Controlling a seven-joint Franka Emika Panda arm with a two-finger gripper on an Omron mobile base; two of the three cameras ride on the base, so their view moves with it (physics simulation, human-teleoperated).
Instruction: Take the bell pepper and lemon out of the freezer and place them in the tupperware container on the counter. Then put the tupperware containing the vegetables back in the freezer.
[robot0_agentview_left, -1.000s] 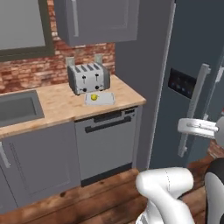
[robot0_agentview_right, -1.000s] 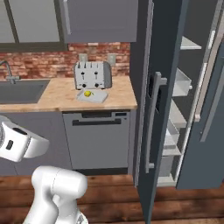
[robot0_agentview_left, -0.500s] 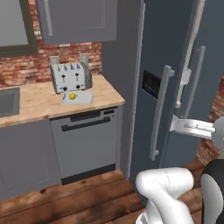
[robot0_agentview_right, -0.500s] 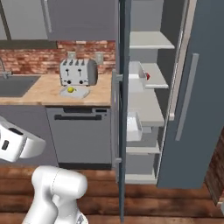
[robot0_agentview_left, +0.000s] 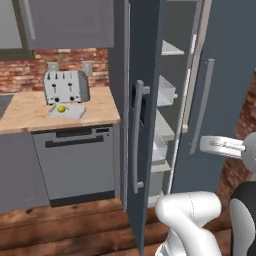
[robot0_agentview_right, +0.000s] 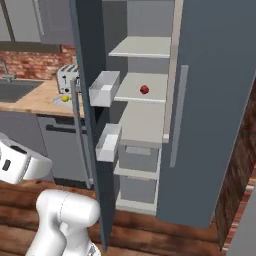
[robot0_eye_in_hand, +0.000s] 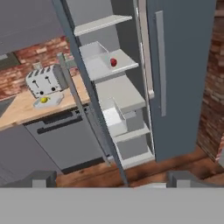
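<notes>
The freezer (robot0_agentview_right: 210, 100) stands with its left door (robot0_agentview_right: 92, 100) swung wide. A small red bell pepper (robot0_agentview_right: 144, 89) (robot0_eye_in_hand: 113, 62) rests on a middle shelf inside. On the counter (robot0_agentview_left: 30, 115), in front of the toaster, the yellow lemon (robot0_agentview_left: 61, 108) (robot0_eye_in_hand: 44, 100) lies in the shallow tupperware container (robot0_agentview_left: 70, 113) (robot0_eye_in_hand: 51, 102). My gripper (robot0_eye_in_hand: 114, 180) hangs well back from the freezer, open, with nothing between its fingertips (robot0_eye_in_hand: 43, 178).
A silver toaster (robot0_agentview_left: 66, 86) stands behind the tupperware. A dishwasher front (robot0_agentview_left: 75, 160) sits under the counter, and a sink (robot0_agentview_right: 15, 90) lies further left. Door bins (robot0_agentview_right: 105, 87) jut from the open door. Pale drawers (robot0_agentview_right: 140, 157) fill the lower freezer. A brick wall (robot0_eye_in_hand: 214, 87) is at right.
The whole picture has slid left as the base turned from the counter toward the open freezer. The shelves and the bell pepper have come into view. The gripper stays open.
</notes>
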